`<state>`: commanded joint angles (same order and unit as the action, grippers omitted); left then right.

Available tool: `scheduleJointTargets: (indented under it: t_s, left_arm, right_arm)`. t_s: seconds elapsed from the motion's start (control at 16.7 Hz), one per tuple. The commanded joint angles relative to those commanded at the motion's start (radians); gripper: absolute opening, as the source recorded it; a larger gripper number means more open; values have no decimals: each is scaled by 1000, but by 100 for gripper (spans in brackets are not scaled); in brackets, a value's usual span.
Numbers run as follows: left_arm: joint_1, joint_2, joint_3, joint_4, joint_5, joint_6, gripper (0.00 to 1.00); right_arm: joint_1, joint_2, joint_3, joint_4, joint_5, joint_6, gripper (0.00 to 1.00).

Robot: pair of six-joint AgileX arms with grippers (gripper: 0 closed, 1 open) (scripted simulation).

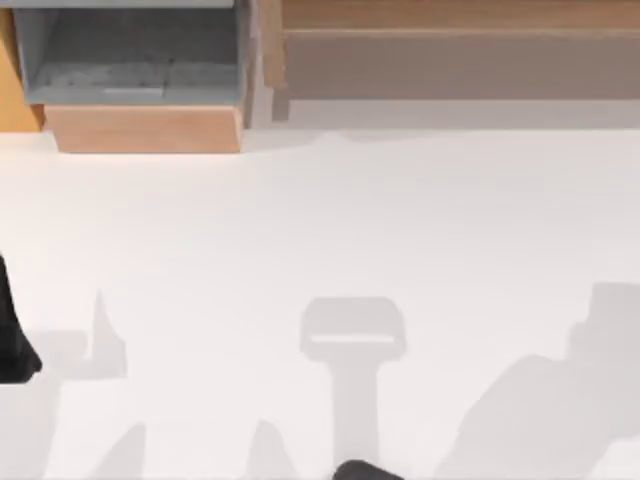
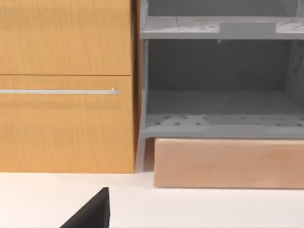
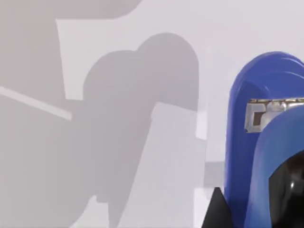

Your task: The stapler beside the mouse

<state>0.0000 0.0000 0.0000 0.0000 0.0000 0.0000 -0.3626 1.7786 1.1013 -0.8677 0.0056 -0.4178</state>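
Note:
The stapler (image 3: 247,142) is a bright blue oblong with a metal strip near its rounded end, seen very close in the right wrist view above the white table (image 3: 142,71). My right gripper (image 3: 251,206) is shut on it, with one black finger (image 3: 214,213) on one side and the other on the opposite side. The mouse is out of view. A dark part of my left arm (image 1: 12,340) sits at the table's left edge. One black fingertip (image 2: 90,213) of the left gripper points toward the cabinet.
A wooden cabinet with a metal handle (image 2: 59,91) and a grey open shelf unit (image 1: 130,60) stand at the back left, with a light wooden block (image 1: 145,128) in front. A long wooden ledge (image 1: 460,50) runs along the back right. A dark rounded part (image 1: 365,470) pokes in at the front edge.

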Motion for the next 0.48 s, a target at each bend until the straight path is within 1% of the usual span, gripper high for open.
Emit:
scheduleJointTargets:
  t_s: [0.18,0.48]
  left_arm:
    - [0,0,0,0,0,0,100]
    - [0,0,0,0,0,0,100]
  right_arm:
    - [181,67,101,-37,5,179,0]
    - [572,222,290,-132,-6,575,0]
